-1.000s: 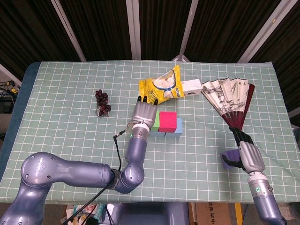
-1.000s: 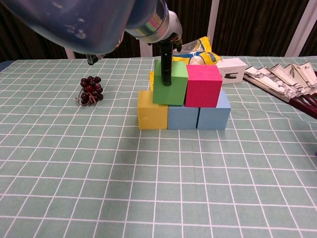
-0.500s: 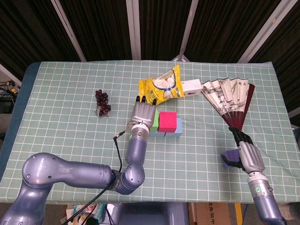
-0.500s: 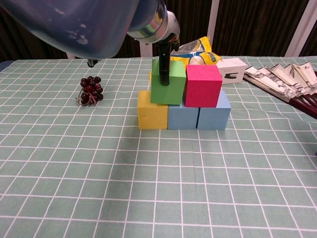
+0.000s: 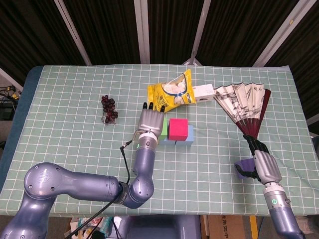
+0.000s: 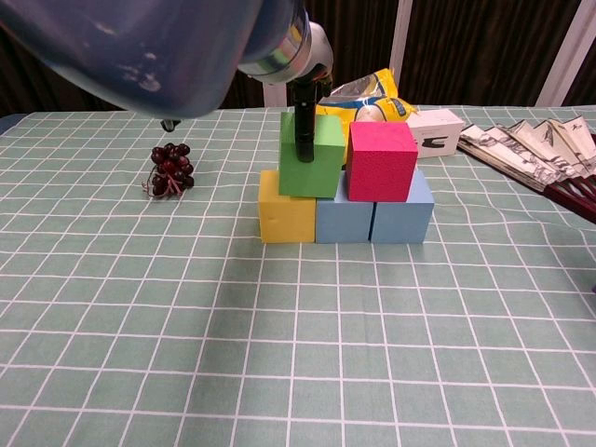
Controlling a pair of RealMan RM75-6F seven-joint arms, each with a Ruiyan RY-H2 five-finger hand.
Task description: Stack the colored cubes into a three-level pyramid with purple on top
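Fingers (image 5: 149, 107) of the left hand (image 5: 151, 121) drape over the green foam cube (image 5: 162, 130) beside the pink foam cube (image 5: 178, 128); the right hand (image 5: 261, 164) grips the purple cube (image 5: 243, 168) near the table edge. From the chest, a dark finger (image 6: 304, 130) presses the green cube's front; it seems slightly raised, so seat it flush on the yellow cube (image 6: 285, 210) and blue cubes (image 6: 372, 214) before releasing.

Left hand's dark finger (image 6: 305, 130) presses green cube (image 6: 311, 168) front, atop yellow cube (image 6: 286, 211) and blue cubes (image 6: 375, 216); pink cube (image 6: 383, 161) beside, near table's (image 6: 186, 354) middle.
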